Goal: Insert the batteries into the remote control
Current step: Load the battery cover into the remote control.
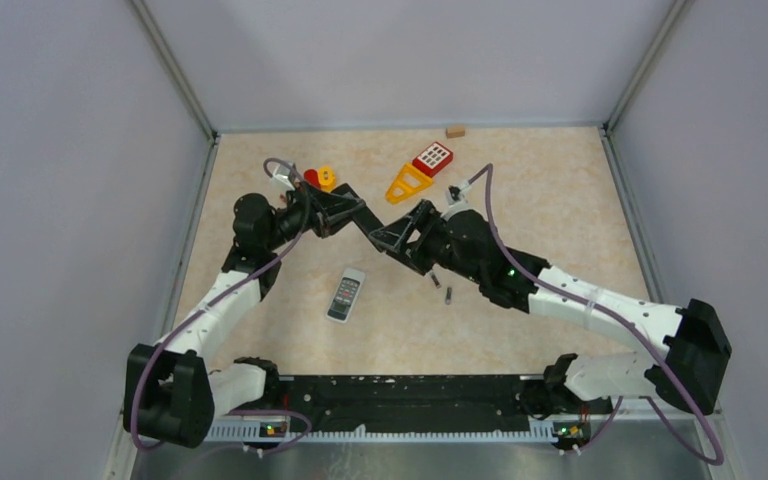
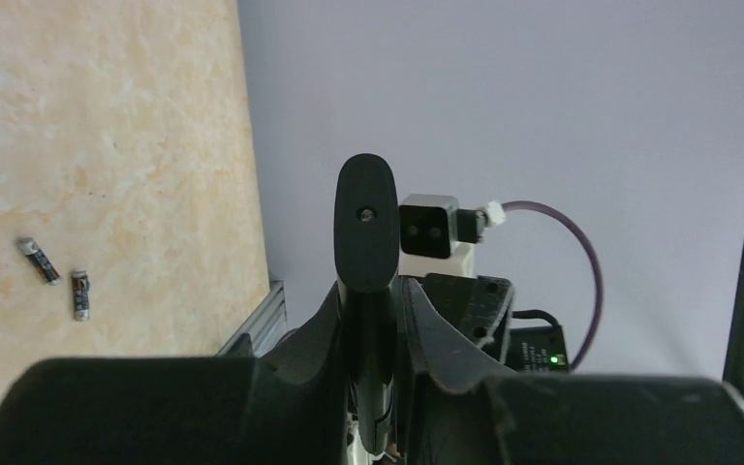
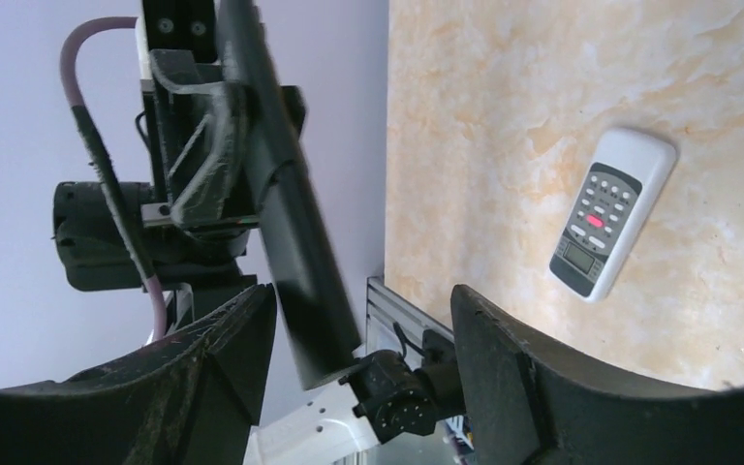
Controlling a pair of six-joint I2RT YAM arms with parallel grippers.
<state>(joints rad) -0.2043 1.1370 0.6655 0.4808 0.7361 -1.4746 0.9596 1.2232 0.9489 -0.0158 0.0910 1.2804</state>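
**A:** Where are the batteries?

**B:** Two show. One battery (image 1: pixel 436 282) lies flat on the table (image 1: pixel 560 200), to the right of the white remote (image 1: pixel 345 295). A second battery (image 1: pixel 448 294) lies just beside the first, not touching it. In the left wrist view both look dark with a pale end; I can't tell their colours more closely than that.

**A:** And the white remote?

**B:** It lies face up on the table, with nothing gripping it.

**A:** The left claw?

**B:** The left claw (image 1: pixel 360 215) is raised off the table, beyond the white remote. It is clenched on a black remote (image 2: pixel 366 223), which sticks out past its fingertips.

**A:** The right claw?

**B:** The right claw (image 3: pixel 363 310) is also beyond the white remote and its tips are a short way from the left claw's. Its jaws are spread wide, and the free end of the black remote runs between them. One finger (image 3: pixel 223 358) is close against it, and there is a clear gap on the other side. I can't tell if that finger touches it.

**A:** Anything else?

**B:** Farther beyond the white remote are a yellow toy (image 1: pixel 407 183) and a red toy (image 1: pixel 432 158), which touch each other. A small block (image 1: pixel 455 130) sits at the far wall.
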